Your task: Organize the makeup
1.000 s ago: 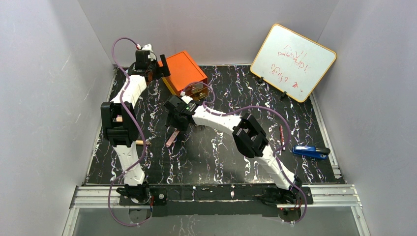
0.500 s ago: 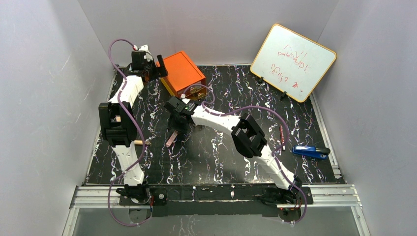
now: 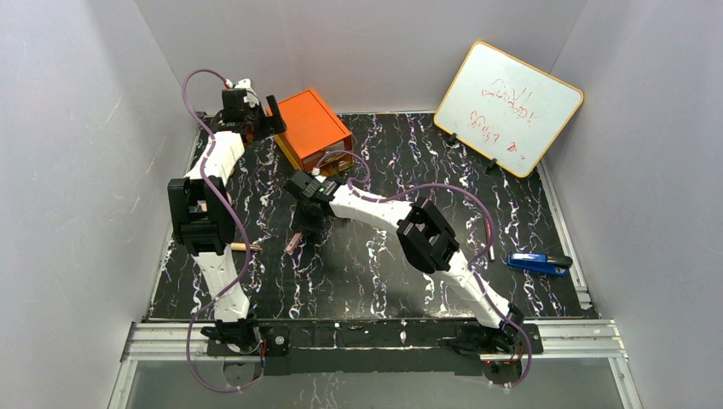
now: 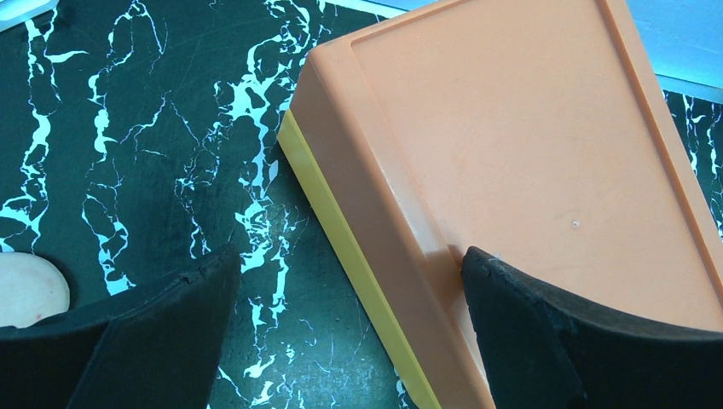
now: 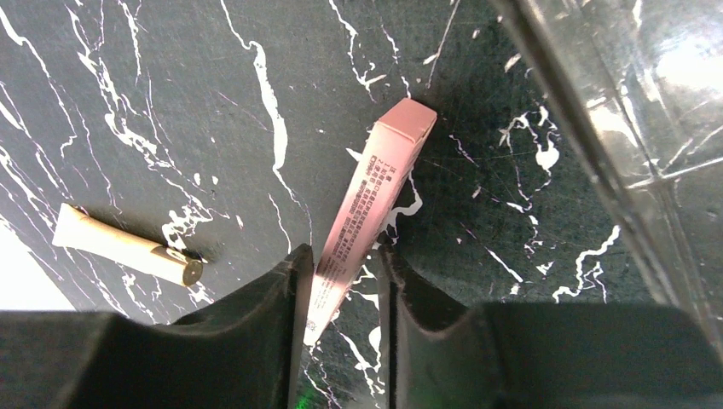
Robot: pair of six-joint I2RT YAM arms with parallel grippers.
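Straddling slim pale-pink stick (image 5: 379, 183): right pincer (image 5: 344, 256), jaws narrowly apart, not clamped; stick's long axis runs ahead, tilted right.

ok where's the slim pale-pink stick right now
In the right wrist view the slim pale-pink stick lies on the black marbled table, its near end between the fingers of the right claw, the short gold-brown tube just to its left.

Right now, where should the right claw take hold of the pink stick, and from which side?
Across its narrow width, closing on the two long flat sides, coming down from above. The pink stick lies flat on the table, so its underside is out of reach. The right claw straddles its near end; nearer the middle would probably balance better.
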